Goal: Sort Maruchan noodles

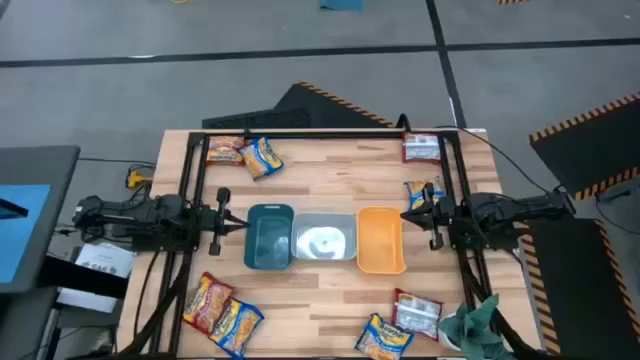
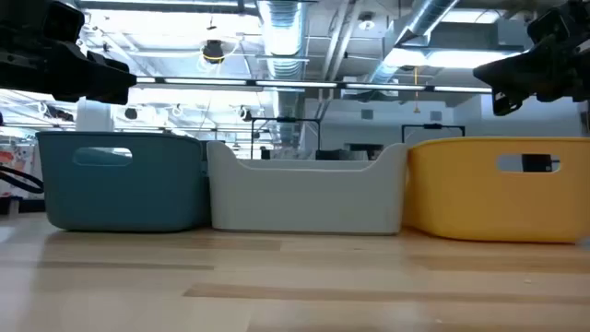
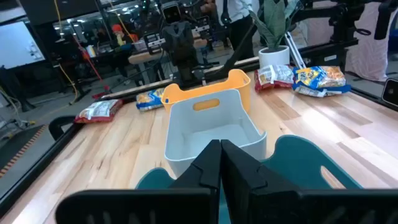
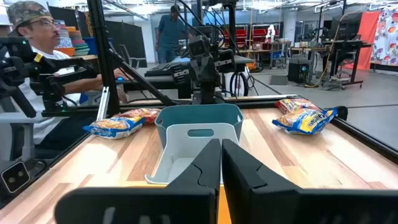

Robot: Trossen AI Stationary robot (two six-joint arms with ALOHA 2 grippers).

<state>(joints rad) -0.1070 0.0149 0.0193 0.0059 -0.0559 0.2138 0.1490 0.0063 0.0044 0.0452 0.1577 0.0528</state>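
Several Maruchan noodle packets lie flat in pairs near the table's corners. A red-orange one (image 1: 225, 150) and a yellow one (image 1: 262, 157) are far left. A red-orange one (image 1: 205, 300) and a yellow one (image 1: 237, 325) are near left. A red-orange one (image 1: 421, 148) and a yellow one (image 1: 423, 192) are far right. A yellow one (image 1: 385, 337) and a red-orange one (image 1: 417, 313) are near right. My left gripper (image 1: 222, 215) (image 3: 221, 163) hovers shut just left of the teal bin. My right gripper (image 1: 418, 215) (image 4: 221, 160) hovers shut just right of the orange bin.
Three bins stand side by side at the table's middle: teal (image 1: 270, 238), light grey (image 1: 325, 241), orange (image 1: 380, 240). A green plant (image 1: 470, 322) stands at the near right corner. A black frame (image 1: 300, 133) edges the table. A person (image 4: 37, 37) sits beyond the left side.
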